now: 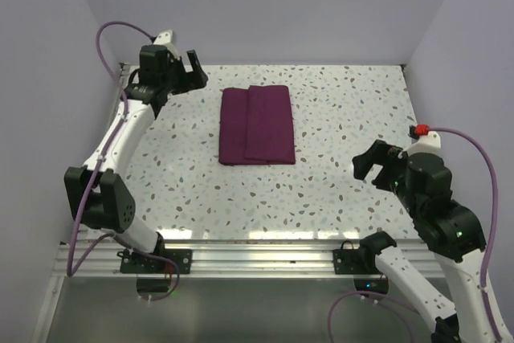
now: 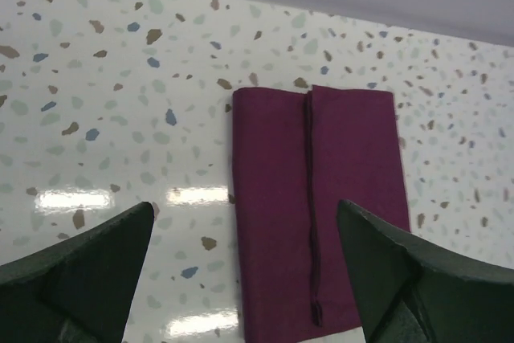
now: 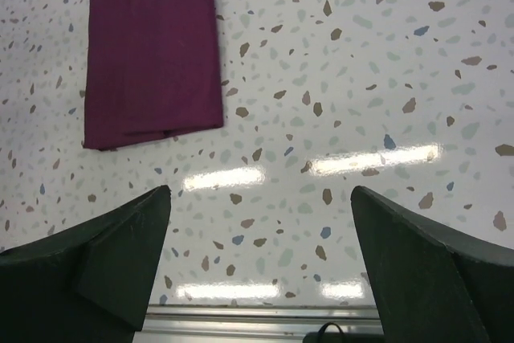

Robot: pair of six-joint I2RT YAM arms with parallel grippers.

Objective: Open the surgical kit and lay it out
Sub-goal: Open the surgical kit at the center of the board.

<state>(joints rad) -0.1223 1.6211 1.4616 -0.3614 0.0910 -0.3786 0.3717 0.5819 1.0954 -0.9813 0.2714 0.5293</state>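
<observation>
Looking down from above and behind both arm bases, taking in the whole speckled table; peering past the left gripper from the far left, close over the folded maroon wrap; gazing from the near right past the right gripper, farther off, sharing that wrap and surrounding table with both other views
</observation>
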